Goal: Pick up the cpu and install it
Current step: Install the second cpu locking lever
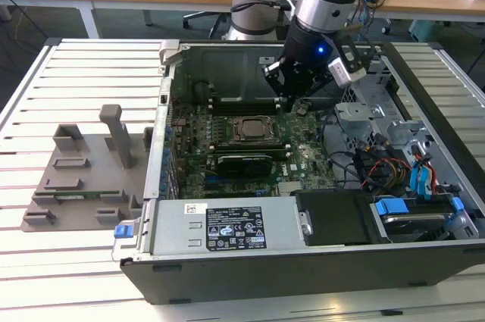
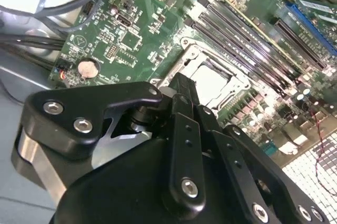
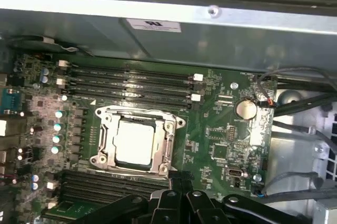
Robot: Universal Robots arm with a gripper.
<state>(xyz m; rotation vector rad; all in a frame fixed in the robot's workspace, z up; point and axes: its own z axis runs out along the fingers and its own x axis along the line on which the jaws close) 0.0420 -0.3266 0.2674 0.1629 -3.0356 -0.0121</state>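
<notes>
An open computer case (image 1: 318,261) lies on a slatted desk (image 1: 83,261), its motherboard (image 1: 303,159) facing up. The arm reaches into the case from the far wall, and the gripper (image 1: 297,98) hangs above the board, just beside the socket (image 1: 254,129) on the exterior view's right. The jaws are clenched; in both wrist views the black linkage of the gripper (image 2: 181,84) (image 3: 179,179) is seen from behind, and nothing can be seen held between the tips.

The cpu (image 3: 135,141) lies flat inside the metal-framed socket (image 3: 105,129), its silvery top exposed within the frame; in the second wrist view the cpu (image 2: 210,83) sits just beyond the jaw tips, partly hidden by the linkage, within the socket (image 2: 190,50). The jaws are near the chip, but contact cannot be confirmed.

Around the jaws: a bank of long black memory slots (image 3: 131,83) runs along the far side of the socket, with a second bank (image 3: 105,182) on the near side, partly under the linkage. A round coin cell battery (image 3: 245,109) sits on the board off to one side of the jaws, next to a bundle of black cables (image 3: 300,103). In the exterior view the power supply (image 1: 227,225) bearing a label occupies the near wall of the case, and blue drive brackets (image 1: 394,208) and loose wiring lie to the exterior view's right. A grey fixture tray (image 1: 83,178) rests on the desk outside the case, well apart from the jaws.
</notes>
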